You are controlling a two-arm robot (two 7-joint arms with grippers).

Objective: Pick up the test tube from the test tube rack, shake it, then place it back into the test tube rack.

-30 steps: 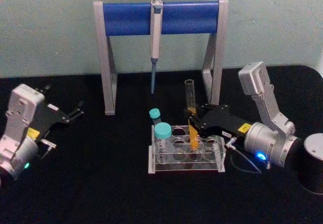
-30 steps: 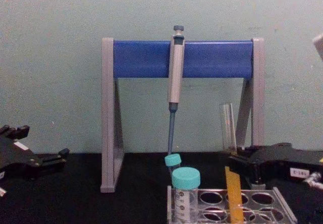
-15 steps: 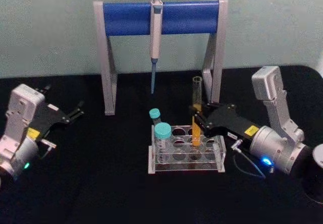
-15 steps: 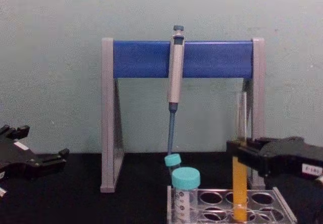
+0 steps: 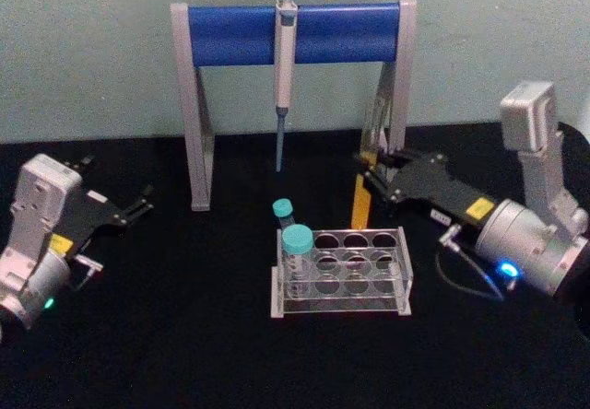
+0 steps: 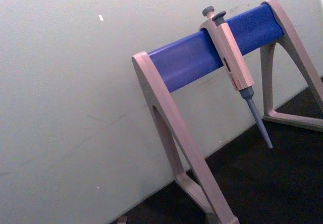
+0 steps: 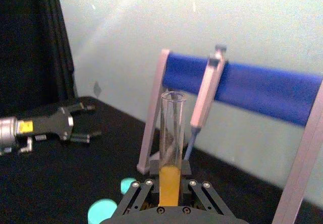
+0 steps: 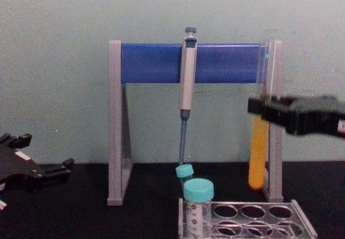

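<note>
Black desk (image 5: 184, 354), pale green wall (image 5: 92, 59) | head: right jaws clenched on long clear glass test tube of orange liquid (image 5: 360, 208), tilted, out of the low grey translucent test tube rack (image 5: 339, 309), just beyond its far right corner; left jaws released, at left | chest: test tube's round bottom hangs above rack level | right wrist: jaws grasp test tube around the liquid.
</note>
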